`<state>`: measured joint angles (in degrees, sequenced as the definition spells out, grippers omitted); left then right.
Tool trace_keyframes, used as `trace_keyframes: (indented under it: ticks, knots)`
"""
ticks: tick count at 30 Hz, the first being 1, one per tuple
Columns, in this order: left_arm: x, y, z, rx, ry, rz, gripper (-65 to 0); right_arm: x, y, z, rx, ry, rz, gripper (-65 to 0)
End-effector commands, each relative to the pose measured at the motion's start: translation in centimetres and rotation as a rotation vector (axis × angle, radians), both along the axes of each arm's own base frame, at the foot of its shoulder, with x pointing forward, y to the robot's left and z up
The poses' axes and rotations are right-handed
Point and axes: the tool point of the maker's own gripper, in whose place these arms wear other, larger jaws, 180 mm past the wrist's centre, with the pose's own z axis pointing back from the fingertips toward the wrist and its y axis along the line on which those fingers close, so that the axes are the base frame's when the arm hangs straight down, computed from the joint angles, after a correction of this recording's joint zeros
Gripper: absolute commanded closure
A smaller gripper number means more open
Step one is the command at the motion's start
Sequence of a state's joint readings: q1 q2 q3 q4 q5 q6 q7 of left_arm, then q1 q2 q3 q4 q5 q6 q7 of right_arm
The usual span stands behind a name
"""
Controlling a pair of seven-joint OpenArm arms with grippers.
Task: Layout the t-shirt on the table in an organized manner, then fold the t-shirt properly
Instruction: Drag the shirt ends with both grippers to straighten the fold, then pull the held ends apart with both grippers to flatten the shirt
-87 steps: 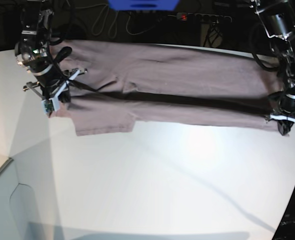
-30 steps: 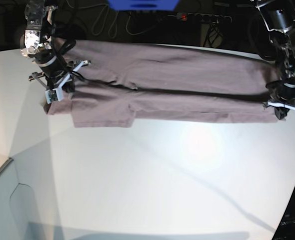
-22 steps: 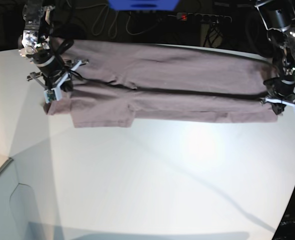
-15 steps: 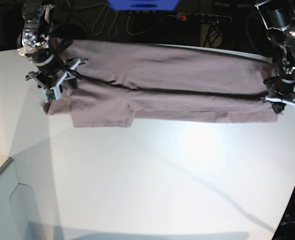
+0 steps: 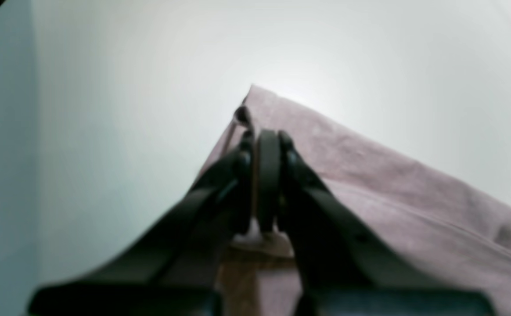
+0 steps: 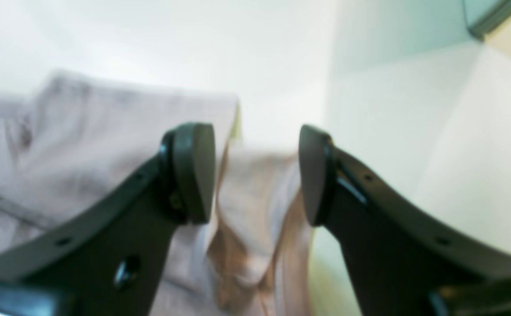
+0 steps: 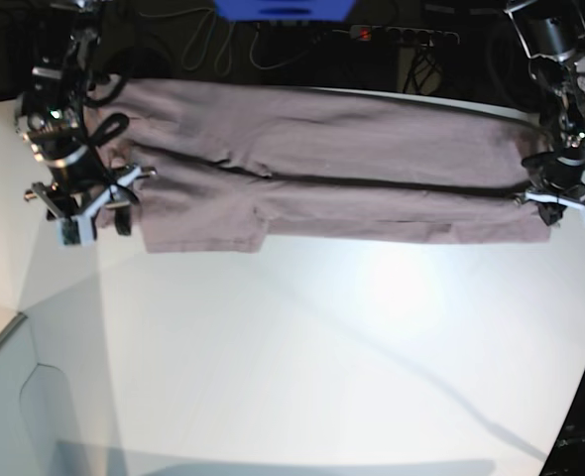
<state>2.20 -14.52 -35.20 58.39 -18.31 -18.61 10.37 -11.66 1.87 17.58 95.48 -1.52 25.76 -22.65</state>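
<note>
Your left gripper (image 5: 262,175) is clamped on the t-shirt (image 7: 352,169); your right gripper (image 6: 257,173) is parted. Lifting now risks skewing the fold.

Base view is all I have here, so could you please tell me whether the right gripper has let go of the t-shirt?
Observer: Yes. In the right wrist view the right gripper is open, with the t-shirt lying below its fingertips, not pinched.
Operator: Thank you. And is the left one holding the cloth?
Observer: The left wrist view shows the left gripper shut, its jaws pressed together at the shirt's corner; the picture is too blurred to confirm cloth between them.
Operator: Is that corner flat on the table?
Observer: There the corner's tip lies against the white table, which shows bare on both sides of it.
</note>
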Motion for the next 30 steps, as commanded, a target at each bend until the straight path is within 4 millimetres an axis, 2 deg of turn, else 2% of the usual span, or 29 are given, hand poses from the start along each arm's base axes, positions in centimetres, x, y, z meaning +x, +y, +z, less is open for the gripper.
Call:
trace_keyframes:
  ticks: [1, 8, 12, 18, 25, 27, 30]
  knots:
    - [0.8, 0.9, 1.6, 0.028, -0.047, 0.003, 0.0, 1.5, 0.4, 0.9, 0.013, -0.045, 0.012, -31.1]
    - [0.8, 0.9, 1.5, 0.028, -0.044, 0.001, -0.1, 6.1, 1.0, -1.9, 0.076, 0.067, 0.003, -31.1]
    - [0.3, 0.9, 1.2, 0.031, -0.03, 0.0, -0.6, 7.6, 0.7, -3.7, 0.105, 0.12, -0.002, -31.1]
    - [-0.4, 0.9, 0.7, 0.026, -0.018, 0.003, -12.6, 7.2, 0.7, -7.4, 0.146, 0.228, -0.012, -31.1]
    - [-0.4, 1.0, 0.8, 0.027, -0.02, 0.008, -13.2, 7.1, 1.0, -7.8, 0.155, 0.24, -0.011, -30.2]
    - [-0.2, 1.0, 0.9, 0.027, -0.023, 0.008, -13.3, 7.1, 1.0, -7.8, 0.155, 0.24, -0.011, -26.8]
    - [-0.2, 1.0, 1.0, 0.027, -0.025, 0.008, -13.3, 7.1, 1.0, -7.7, 0.153, 0.238, -0.011, -14.3]
